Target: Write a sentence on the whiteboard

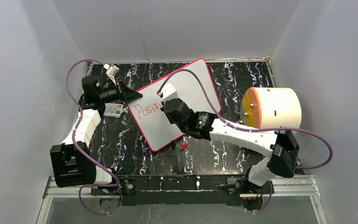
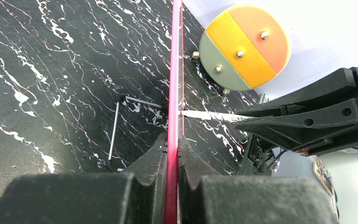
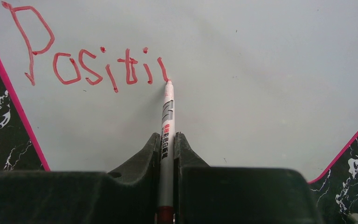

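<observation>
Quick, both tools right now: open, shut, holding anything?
Left tool: closed on the whiteboard, gripping its pink edge.
Right tool: closed on the marker.

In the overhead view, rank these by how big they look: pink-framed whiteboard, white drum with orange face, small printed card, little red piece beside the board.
1. Pink-framed white whiteboard
2. White drum with orange face
3. Small white printed card
4. Little red piece
No ties.

A black table veined with white is shown. The whiteboard is set askew across its middle, one corner close to the far edge. A small printed card is laid just beside the board's left corner. A small red cap is seen just beside the board's near side, and a white drum with an orange face is laid by the table's right edge.
</observation>
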You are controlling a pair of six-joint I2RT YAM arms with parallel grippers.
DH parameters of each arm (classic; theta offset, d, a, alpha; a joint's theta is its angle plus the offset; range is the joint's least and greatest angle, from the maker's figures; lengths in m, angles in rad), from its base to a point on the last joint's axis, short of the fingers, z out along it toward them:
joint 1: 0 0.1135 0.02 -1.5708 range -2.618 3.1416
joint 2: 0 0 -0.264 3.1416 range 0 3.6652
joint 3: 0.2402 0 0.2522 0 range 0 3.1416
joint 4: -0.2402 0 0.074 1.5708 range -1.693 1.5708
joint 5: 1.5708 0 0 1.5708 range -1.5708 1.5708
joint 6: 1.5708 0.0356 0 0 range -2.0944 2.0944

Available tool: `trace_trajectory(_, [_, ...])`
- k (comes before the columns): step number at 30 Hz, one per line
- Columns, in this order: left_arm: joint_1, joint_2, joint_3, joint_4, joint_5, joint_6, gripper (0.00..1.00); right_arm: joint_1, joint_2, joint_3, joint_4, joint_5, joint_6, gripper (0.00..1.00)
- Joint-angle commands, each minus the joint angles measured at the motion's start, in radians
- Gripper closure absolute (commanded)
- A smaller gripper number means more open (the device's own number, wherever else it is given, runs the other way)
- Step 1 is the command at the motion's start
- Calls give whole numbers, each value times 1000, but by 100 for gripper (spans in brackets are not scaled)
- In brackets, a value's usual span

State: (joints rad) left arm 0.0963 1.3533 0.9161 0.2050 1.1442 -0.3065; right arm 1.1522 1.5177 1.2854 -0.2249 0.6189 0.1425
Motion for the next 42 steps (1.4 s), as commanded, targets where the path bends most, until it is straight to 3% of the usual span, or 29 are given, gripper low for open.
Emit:
trace_trajectory(1, [3, 30, -11, -60, -98, 86, 100, -7, -36, -11, 69, 42, -5, 100])
trace_trajectory(42, [2, 33, -8, -73, -113, 96, 100, -8, -99, -34, 166, 40, -41, 100])
